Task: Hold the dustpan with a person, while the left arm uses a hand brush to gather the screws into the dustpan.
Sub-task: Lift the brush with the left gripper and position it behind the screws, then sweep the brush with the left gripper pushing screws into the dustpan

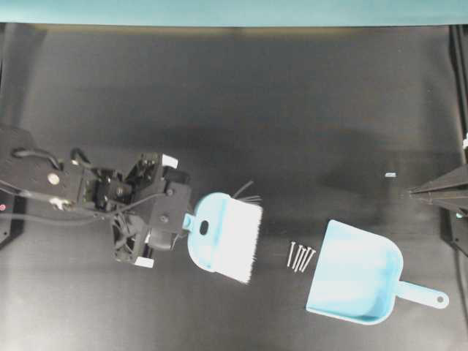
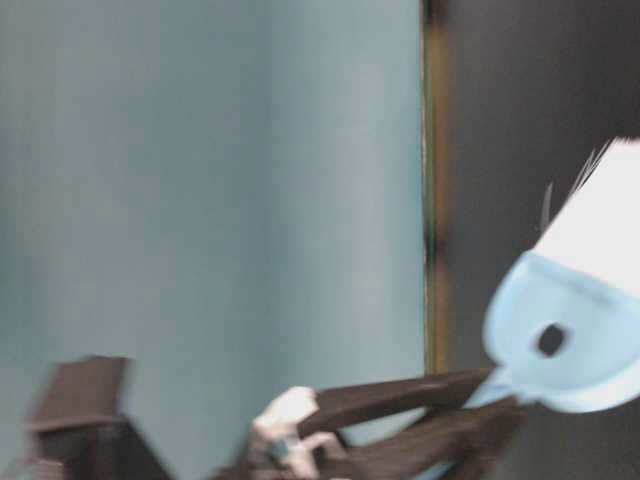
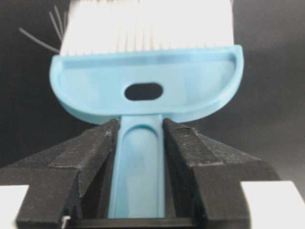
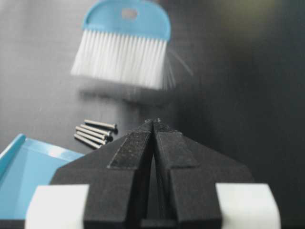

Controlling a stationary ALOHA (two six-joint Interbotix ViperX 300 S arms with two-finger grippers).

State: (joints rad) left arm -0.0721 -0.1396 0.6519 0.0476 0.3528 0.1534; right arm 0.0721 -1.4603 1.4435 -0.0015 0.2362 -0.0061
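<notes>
We clamp our left tool (image 3: 138, 143) on the hand brush (image 1: 223, 235) handle, bristles aimed at the screws (image 1: 300, 257) lying just before the dustpan (image 1: 356, 274) mouth near the tabletop's front-right corner, our right tool (image 4: 153, 123) clenched empty.

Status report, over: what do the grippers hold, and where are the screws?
Left gripper shut on hand brush, bristles off the table. Right gripper shut, empty. Screws bunched at dustpan mouth. Nothing between.

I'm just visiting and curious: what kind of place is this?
Probably a robotics lab test bench: a black-covered table, a cabled robot arm holding a hand brush, and screws laid before a dustpan.
</notes>
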